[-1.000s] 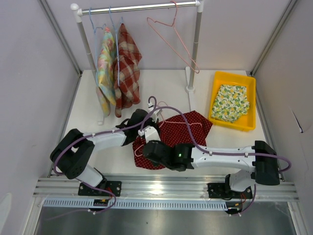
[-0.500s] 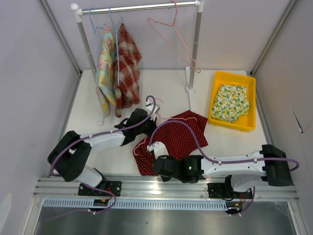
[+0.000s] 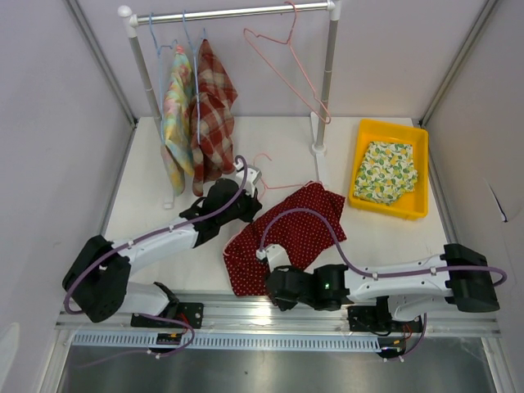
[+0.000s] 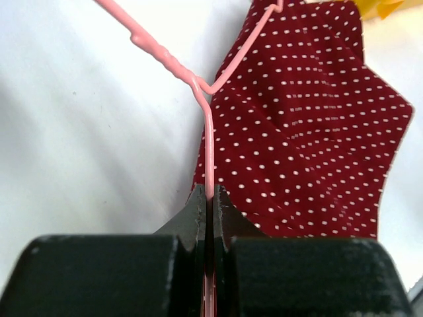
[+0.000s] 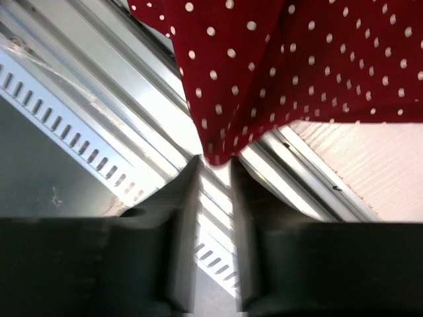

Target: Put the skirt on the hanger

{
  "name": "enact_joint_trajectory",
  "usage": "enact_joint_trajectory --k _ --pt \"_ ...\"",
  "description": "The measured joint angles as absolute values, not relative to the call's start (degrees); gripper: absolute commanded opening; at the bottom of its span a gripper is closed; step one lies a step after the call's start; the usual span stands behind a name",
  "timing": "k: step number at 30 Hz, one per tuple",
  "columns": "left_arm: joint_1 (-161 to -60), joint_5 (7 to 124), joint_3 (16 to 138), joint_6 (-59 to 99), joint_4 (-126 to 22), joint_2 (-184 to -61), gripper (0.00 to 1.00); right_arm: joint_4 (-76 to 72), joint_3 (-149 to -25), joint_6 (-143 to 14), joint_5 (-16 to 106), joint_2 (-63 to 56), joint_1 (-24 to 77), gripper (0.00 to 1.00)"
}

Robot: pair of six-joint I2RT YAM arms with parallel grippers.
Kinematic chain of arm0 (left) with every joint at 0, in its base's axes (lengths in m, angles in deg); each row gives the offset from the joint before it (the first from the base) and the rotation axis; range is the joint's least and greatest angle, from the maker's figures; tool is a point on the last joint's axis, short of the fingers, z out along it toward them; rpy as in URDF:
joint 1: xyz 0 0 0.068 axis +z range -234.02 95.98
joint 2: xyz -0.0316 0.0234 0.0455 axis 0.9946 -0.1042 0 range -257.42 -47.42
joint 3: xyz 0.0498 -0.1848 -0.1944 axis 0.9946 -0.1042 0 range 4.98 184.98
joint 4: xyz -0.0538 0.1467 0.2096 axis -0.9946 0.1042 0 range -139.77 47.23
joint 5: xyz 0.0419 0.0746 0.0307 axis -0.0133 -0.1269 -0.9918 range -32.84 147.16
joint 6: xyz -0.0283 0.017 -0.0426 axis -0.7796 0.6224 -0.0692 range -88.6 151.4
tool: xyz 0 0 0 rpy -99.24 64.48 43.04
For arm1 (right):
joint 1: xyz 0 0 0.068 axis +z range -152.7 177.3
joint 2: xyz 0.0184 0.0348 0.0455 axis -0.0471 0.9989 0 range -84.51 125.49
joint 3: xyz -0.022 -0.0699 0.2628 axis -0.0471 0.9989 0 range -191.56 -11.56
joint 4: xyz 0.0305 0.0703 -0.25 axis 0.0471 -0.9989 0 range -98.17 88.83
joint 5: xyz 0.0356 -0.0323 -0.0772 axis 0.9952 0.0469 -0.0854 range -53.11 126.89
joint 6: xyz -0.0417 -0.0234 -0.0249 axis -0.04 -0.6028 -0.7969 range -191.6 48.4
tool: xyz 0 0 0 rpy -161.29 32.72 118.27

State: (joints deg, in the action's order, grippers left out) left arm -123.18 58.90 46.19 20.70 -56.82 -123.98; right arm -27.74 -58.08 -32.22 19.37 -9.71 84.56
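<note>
The skirt (image 3: 291, 233) is lying slantwise on the table (image 3: 385, 239). Its near corner is reaching the front rail (image 5: 99, 86). The right gripper (image 5: 215, 165) has drawn back to that edge and is easing apart, its fingers showing a narrow gap with the hem just at their tips. Beyond, the left gripper (image 4: 209, 198) is pinching the pink hanger (image 4: 207, 132) tight, having carried it toward the rack (image 3: 327, 74). The yellow tray (image 3: 364, 135) is sitting far right.
</note>
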Motion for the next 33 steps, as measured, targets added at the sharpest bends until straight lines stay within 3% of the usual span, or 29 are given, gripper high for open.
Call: enact_joint_trajectory --k 3,6,9,16,23,27,33 --pt "-123.42 59.32 45.97 20.7 -56.45 -122.34 0.0 -27.23 -58.04 -32.59 19.67 -10.93 84.1 0.49" --pt "-123.68 60.08 45.56 20.73 -56.43 -120.72 0.0 -27.23 -58.6 -33.69 20.35 -12.42 81.61 0.69" --pt "-124.2 60.52 45.08 20.73 -56.36 -119.52 0.0 -27.56 -60.02 -35.48 20.44 -15.02 75.51 0.77" --pt "-125.27 61.5 45.06 20.73 -55.6 -117.03 0.0 -26.56 -60.77 -38.23 22.58 -27.48 47.84 0.77" --pt "-125.45 65.24 45.23 20.99 -51.71 -111.39 0.0 -21.94 -58.93 -41.53 36.81 -29.25 21.51 0.74" --pt "-125.51 67.16 46.54 21.34 -47.45 -108.15 0.0 -20.48 -57.38 -43.26 44.26 -27.63 15.1 0.73" --pt "-125.54 69.94 50.61 21.6 -41.0 -103.85 0.0 -18.34 -55.72 -45.16 51.17 -28.2 14.21 0.75"
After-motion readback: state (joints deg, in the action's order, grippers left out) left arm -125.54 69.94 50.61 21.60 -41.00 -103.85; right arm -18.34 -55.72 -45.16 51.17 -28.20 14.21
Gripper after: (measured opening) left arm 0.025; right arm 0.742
